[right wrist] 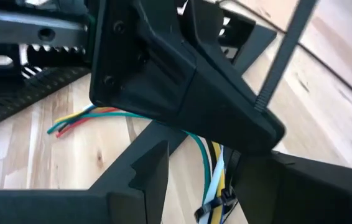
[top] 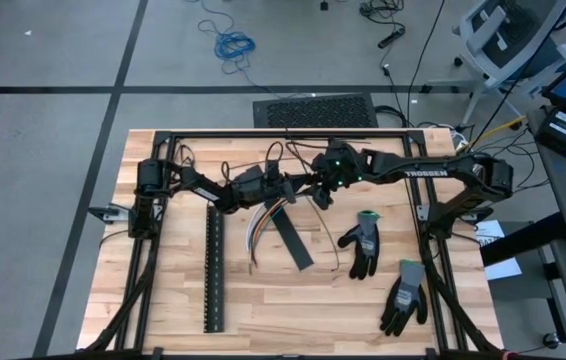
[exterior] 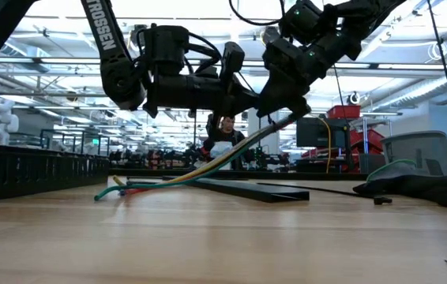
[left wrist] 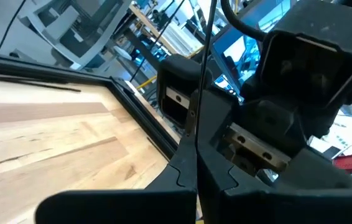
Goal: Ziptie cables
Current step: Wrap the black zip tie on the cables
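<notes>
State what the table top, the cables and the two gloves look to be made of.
Table top: pale wood, matt, visible plank seams and grain. Cables: thin wires in smooth coloured plastic-looking sheaths. Gloves: dark knitted fabric, probably coated palms, with green cuffs.

Two gloves (top: 363, 243), slotted strip (top: 214, 270) (black)

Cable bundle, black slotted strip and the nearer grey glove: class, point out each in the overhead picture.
cable bundle (top: 260, 222), high view, on the fanned coloured wires lying on the wood.
black slotted strip (top: 214, 270), high view, on its middle stretch.
grey glove (top: 404, 295), high view, on its dark palm.
</notes>
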{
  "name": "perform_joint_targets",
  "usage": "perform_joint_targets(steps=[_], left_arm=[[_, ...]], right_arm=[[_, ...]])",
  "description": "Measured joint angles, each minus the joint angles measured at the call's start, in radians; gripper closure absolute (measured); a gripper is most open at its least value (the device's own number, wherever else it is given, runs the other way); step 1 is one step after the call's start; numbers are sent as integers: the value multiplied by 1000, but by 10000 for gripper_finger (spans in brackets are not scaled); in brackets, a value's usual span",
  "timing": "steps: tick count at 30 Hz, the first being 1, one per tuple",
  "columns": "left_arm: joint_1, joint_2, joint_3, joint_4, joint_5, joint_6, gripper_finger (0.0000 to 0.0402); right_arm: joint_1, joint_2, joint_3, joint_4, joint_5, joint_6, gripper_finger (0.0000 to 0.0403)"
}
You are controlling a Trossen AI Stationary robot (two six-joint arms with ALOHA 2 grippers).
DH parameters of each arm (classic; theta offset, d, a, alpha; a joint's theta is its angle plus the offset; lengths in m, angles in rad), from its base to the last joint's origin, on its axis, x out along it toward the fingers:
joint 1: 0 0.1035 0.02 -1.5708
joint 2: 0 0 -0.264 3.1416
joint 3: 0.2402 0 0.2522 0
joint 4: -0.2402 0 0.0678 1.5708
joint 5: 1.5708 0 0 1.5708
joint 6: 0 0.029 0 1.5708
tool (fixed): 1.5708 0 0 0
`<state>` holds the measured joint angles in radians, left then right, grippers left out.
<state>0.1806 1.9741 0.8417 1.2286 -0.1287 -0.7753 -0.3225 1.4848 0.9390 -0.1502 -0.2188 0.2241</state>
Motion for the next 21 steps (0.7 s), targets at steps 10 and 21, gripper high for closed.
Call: perform_joint_targets(steps=[10,21], left_arm=[[5,-1,1,-3,1,-1,402],[4,0,0,8,-7,-5,402]], right_arm=[[-28,-72,0,-51,32,-27,290],[-38,-76,0,-54,33,-31,341]])
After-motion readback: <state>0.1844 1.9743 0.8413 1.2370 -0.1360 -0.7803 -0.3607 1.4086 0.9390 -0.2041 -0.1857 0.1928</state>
